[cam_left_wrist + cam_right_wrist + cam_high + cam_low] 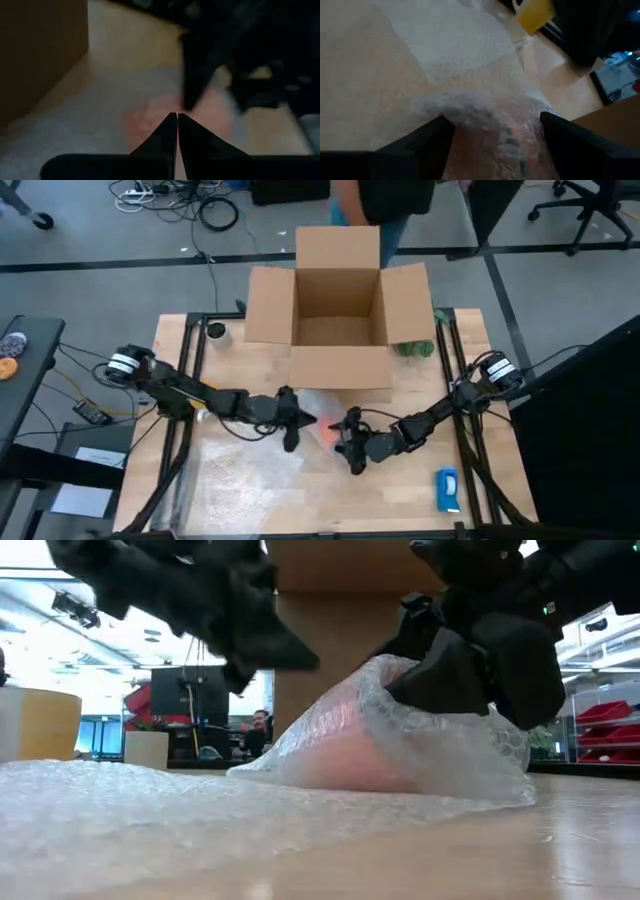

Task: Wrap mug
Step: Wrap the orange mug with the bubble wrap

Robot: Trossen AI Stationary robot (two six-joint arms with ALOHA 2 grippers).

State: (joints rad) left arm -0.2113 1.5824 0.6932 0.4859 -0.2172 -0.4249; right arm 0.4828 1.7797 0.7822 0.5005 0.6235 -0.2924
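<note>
Two arms, one counter (250, 480), listed for you from largest item down.

Counter: light wood, dark frame rails on both sides.

Cardboard box (338, 310): at the far edge, flaps open, standing upright.

Bubble wrap (255, 465): a clear sheet spread over the near middle of the counter, one end drawn up over the mug.

Left tool (297, 420): beside the wrapped bundle on its left. Your left wrist view shows its two fingers pressed tip to tip with nothing between them, so read it as closed and empty.

Right tool (348, 442): at the bundle's right. Its wrist view shows the fingers spread wide on either side of the wrap-covered lump; whether the pads actually touch the plastic you cannot tell.

Mug (345, 755): lying on the counter in front of the box, between the two tools, seen only as an orange-pink glow through the wrap.

Blue-and-white object (447, 489): flat, near the right front corner, well apart from the work.

Step in hand, as a judgement: the first fold is over the mug, with most of the sheet lying loose. Your next move likely calls for pinning the bundle with one tool while the other rolls or tucks the free sheet.

Views: the low and right wrist views show the wrap humped over the mug; only the high view shows how much sheet remains.
</note>
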